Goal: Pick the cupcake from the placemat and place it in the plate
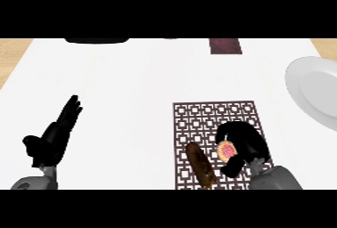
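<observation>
- Head view: white counter (145, 89), wood showing at the far left and far right corners.
- Patterned dark placemat (197, 120) lies near-right of centre, running to the near edge.
- Right hand (242, 143) is over the near-right part of the placemat, fingers curled round the cupcake (227, 150); pink top shows at the hand's left side, rest hidden by the fingers.
- Cupcake is over the placemat, in the hand; can't tell if it's lifted or touching the mat.
- Brown oblong thing (201, 164), looks like a bread roll, lies on the placemat just left of the right hand, near edge. Touching the hand or not: can't tell.
- White plate (316, 89) at the right edge, partly cut off, far-right of the placemat, well apart from the hand.
- Left hand (56, 133) at the near left, fingers straight and together, pointing far; holds nothing, resting.
- Dark red rectangular thing (226, 46) at the far edge, right of centre.
- Black object (97, 41) at the far edge, left of centre, mostly cut off.
</observation>
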